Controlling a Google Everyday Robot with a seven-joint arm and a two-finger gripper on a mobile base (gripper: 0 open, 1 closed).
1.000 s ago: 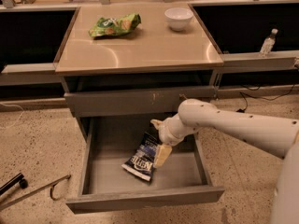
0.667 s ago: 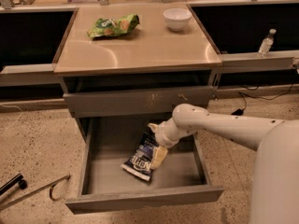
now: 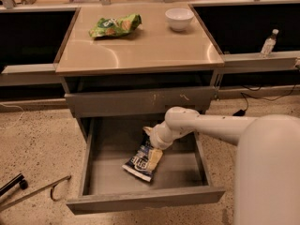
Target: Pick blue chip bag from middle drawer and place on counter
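Progress stands at the pick stage, and we judge no part of the placing as done. Starting with the destination, the counter (image 3: 150, 48) does not yet carry the task item. Below it, under the scratched drawer front (image 3: 140, 102), the middle drawer (image 3: 110, 177) is pulled fully out, so we count the opening step as complete. The arm (image 3: 211, 128) reaches in from the right, over the drawer's right wall and down into the drawer. The green chip bag (image 3: 115, 26) lying on the counter's far left is not our item. The blue chip bag (image 3: 140, 162) lies on the drawer floor near the middle, its upper end toward the arm. The gripper (image 3: 153, 150) sits at that upper end, touching or just above it. It is open and has not closed on the bag. What remains, in our judgement, is to grasp the bag, lift it clear of the drawer, carry it up and set it on the counter.
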